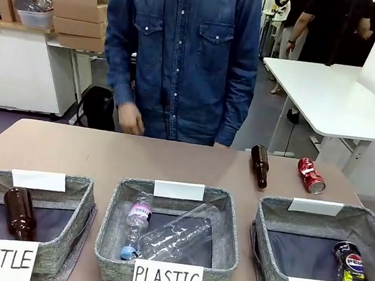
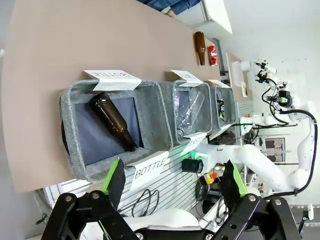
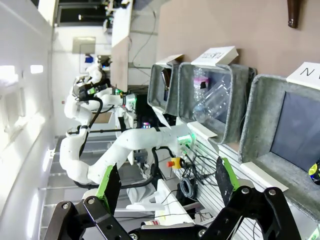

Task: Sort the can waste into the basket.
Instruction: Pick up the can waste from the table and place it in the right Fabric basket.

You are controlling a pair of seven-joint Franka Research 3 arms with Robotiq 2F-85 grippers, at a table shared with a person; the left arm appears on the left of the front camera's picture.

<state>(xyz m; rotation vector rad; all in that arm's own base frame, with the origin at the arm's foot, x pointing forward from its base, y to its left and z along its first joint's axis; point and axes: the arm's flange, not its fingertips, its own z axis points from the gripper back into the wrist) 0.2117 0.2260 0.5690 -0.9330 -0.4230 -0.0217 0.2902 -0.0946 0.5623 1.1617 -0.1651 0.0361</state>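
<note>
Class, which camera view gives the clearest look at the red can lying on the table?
The front view: the red can lies on its side on the table, right of the brown bottle, near and unobstructed. The left wrist view catches it small and far off, beside that bottle.

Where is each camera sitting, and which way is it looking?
Front view: sits on the robot's side, looks across the table at the person; a hand shows.
Left wrist view: rides the left arm off the near edge, looks along the baskets from the BOTTLE basket; open left gripper below, right arm beyond.
Right wrist view: rides the right arm, looks from the CAN basket end; open right gripper below, left arm beyond.
Shared: all show the PLASTIC basket.
</note>
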